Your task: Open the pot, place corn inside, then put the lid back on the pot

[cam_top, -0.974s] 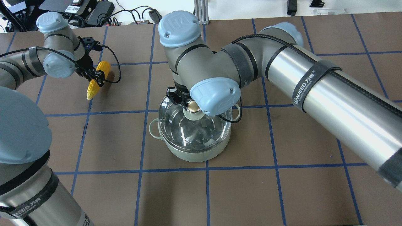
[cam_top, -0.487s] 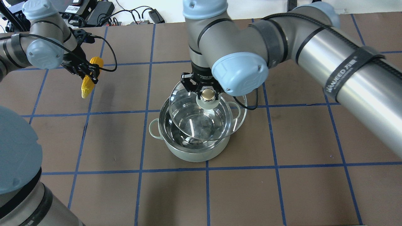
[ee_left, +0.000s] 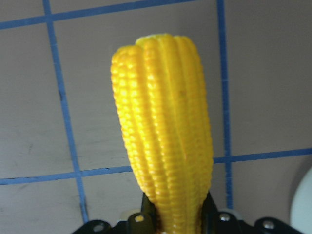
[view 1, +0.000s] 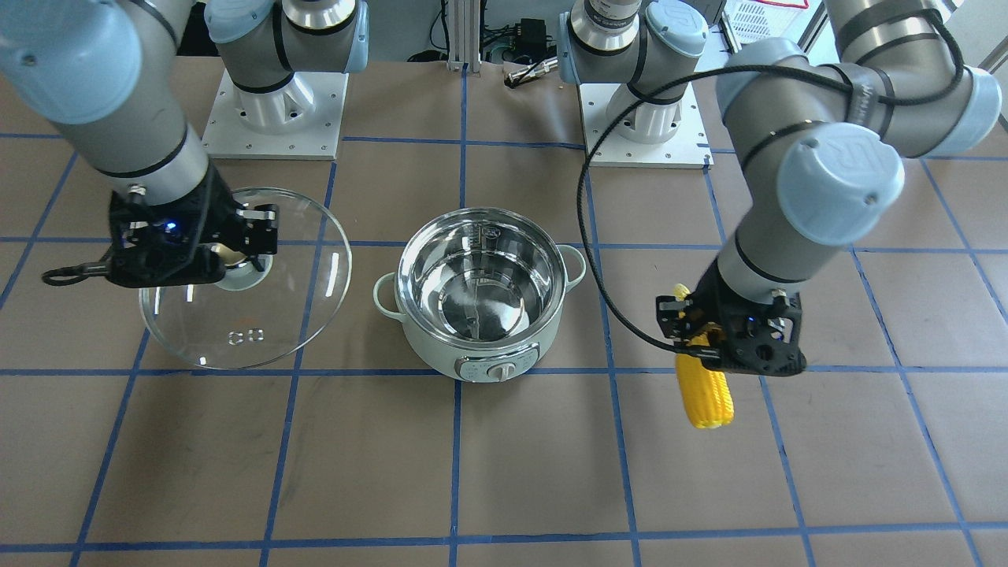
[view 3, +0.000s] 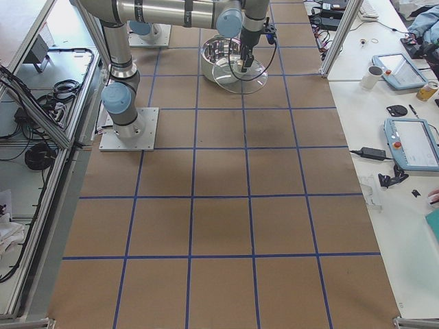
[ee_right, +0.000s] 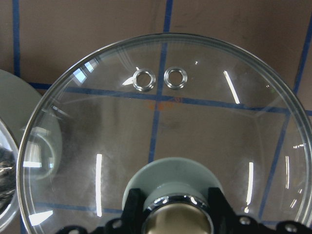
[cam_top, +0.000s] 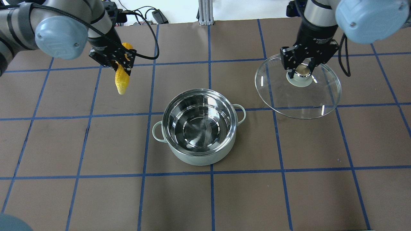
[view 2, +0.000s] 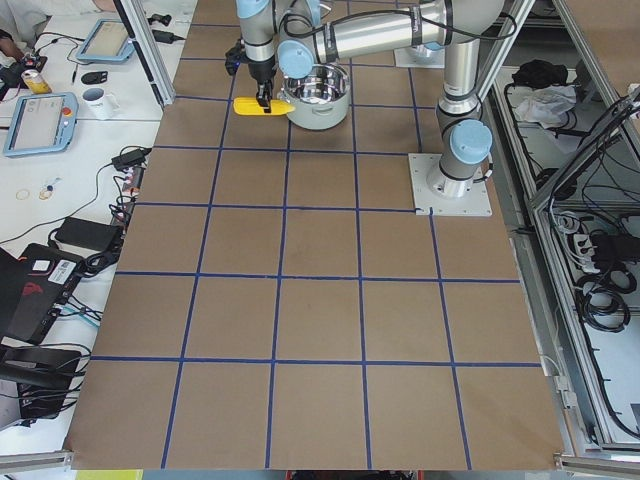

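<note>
The pale green pot (cam_top: 199, 158) stands open mid-table with its steel inside empty; it also shows in the front view (view 1: 441, 354). My right gripper (cam_top: 301, 69) is shut on the knob of the glass lid (cam_top: 298, 99) and holds it in the air to the right of the pot. The lid also shows in the front view (view 1: 260, 323) and the right wrist view (ee_right: 161, 122). My left gripper (cam_top: 120, 62) is shut on the yellow corn (cam_top: 122, 81), held up left of and behind the pot. The corn also shows in the front view (view 1: 705, 394) and the left wrist view (ee_left: 163, 131).
The table is brown with a grid of blue tape lines. Cables and electronics (cam_top: 96, 9) lie beyond its far edge. The two arm base plates (view 1: 276, 110) (view 1: 646, 126) sit at the robot's side of the table.
My right gripper has lifted the lid off the pot and carried it to the right. My left gripper has moved the corn to the right, closer to the pot.
</note>
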Controlling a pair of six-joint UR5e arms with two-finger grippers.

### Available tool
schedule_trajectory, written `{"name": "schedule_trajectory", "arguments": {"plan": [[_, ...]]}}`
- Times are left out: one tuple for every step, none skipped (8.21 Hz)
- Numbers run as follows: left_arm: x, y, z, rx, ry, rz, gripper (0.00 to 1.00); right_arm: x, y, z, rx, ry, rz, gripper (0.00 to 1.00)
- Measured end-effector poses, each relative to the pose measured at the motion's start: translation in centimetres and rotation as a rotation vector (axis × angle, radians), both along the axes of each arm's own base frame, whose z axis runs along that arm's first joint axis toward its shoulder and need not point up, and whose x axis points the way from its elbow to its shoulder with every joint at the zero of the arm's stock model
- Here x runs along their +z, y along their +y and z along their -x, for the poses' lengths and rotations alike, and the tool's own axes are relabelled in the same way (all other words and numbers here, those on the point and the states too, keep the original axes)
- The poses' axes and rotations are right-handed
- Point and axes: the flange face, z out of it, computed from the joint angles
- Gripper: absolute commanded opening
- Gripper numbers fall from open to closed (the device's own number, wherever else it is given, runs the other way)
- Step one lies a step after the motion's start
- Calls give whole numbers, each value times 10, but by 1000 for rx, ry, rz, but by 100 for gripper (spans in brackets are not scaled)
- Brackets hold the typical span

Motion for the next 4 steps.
{"name": "schedule_trajectory", "arguments": {"plan": [[8, 15, 50, 6, 42, 7, 0, -1, -4, 29, 32, -3, -8, 0], [15, 33, 96, -5, 71, 10, 0, -3, -6, 47, 54, -6, -14, 0], [19, 52, 135, -33, 86, 9, 0, -5, -6, 55, 65, -9, -20, 0], [20, 69, 165, -67, 98, 2, 0, -8, -7, 58, 70, -12, -26, 0]]}}
